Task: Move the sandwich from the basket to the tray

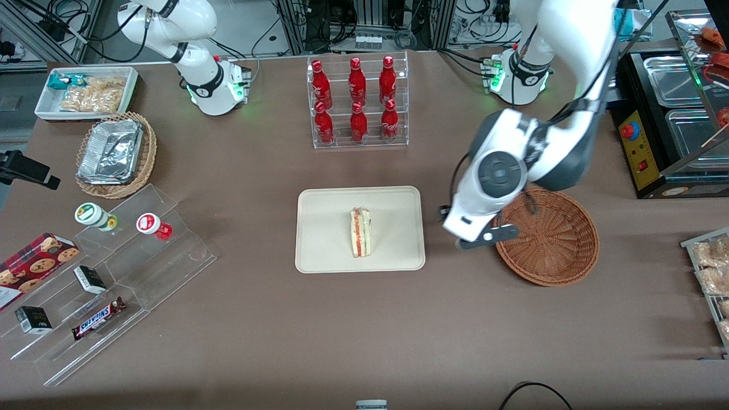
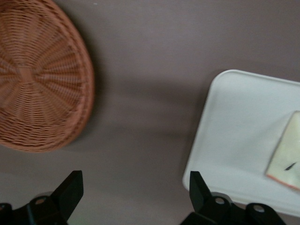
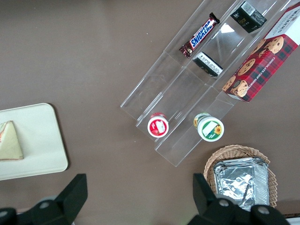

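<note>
Sandwich (image 1: pixel 361 232) sits on tray (image 1: pixel 319 239); gripper (image 2: pixel 136 197) released, holding nothing, above tabletop (image 2: pixel 150 103) btwn tray & basket (image 1: pixel 561 250) — lift straight up, w/o nudging tray

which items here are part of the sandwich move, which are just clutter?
Job: sandwich, now on the tray; empty basket; gripper, open, above bare table between basket and tray.

Clutter: red bottles, Snickers bar, cookie box, foil containers.
</note>
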### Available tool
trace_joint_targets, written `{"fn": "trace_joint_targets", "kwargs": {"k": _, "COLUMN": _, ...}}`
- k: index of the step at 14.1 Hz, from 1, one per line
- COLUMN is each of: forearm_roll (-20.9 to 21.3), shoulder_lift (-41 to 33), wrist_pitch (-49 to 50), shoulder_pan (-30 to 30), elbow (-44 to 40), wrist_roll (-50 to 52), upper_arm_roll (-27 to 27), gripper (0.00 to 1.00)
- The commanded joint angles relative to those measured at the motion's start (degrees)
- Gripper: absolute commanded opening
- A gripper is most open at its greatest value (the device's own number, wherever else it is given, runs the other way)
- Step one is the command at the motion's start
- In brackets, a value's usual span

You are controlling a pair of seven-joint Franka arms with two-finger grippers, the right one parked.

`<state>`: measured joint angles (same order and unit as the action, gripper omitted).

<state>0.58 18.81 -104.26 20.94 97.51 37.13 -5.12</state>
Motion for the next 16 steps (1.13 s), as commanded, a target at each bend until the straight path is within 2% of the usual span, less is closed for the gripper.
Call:
{"fn": "trace_joint_targets", "kwargs": {"k": 1, "forearm_roll": 0.03, "shoulder_lift": -9.21, "wrist_pitch": 0.89, "shoulder_pan": -5.45, "elbow": 8.82, "wrist_roll": -8.27, "upper_arm_roll": -0.59, "gripper": 1.00}}
{"fn": "trace_joint_targets", "kwargs": {"k": 8, "forearm_roll": -0.06, "shoulder_lift": -18.37, "wrist_pitch": 17.05, "shoulder_pan": -18.29, "elbow": 6.57, "wrist_roll": -29.72, "upper_arm_roll": -1.91, "gripper": 1.00}}
{"fn": "trace_joint_targets", "kwargs": {"k": 11, "forearm_roll": -0.06, "shoulder_lift": -20.92, "wrist_pitch": 18.21, "shoulder_pan": -22.25, "elbow": 4.19, "wrist_roll": -36.58, "upper_arm_roll": -2.00, "gripper": 1.00}}
{"fn": "trace_joint_targets", "kwargs": {"k": 16, "forearm_roll": 0.03, "shoulder_lift": -21.63, "wrist_pitch": 18.57, "shoulder_pan": -24.81, "elbow": -2.31, "wrist_roll": -37.48, "upper_arm_roll": -1.73, "gripper": 1.00}}
